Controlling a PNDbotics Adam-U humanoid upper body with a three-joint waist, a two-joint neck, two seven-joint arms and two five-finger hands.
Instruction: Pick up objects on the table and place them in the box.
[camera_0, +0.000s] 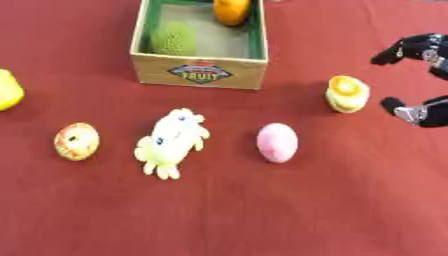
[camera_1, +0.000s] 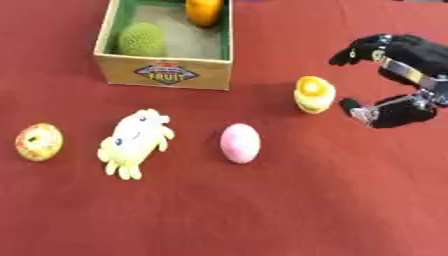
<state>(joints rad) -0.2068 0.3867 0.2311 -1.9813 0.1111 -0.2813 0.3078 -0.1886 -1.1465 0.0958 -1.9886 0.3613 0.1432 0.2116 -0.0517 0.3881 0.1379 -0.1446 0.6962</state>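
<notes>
A cardboard fruit box (camera_0: 199, 71) stands at the top, holding a green spiky fruit (camera_0: 172, 39) and an orange fruit (camera_0: 231, 11). On the red cloth lie a yellow-orange tart-like piece (camera_1: 314, 93), a pink egg shape (camera_1: 240, 143), a yellow plush crab (camera_1: 134, 142) and a round orange-yellow fruit (camera_1: 38, 141). My right hand (camera_1: 404, 80) hovers open just right of the tart-like piece, fingers above and thumb below, not touching it. My left hand does not show.
A yellow object (camera_0: 8, 90) lies at the left edge of the left eye view. The red tablecloth (camera_1: 262, 215) spreads bare across the whole front.
</notes>
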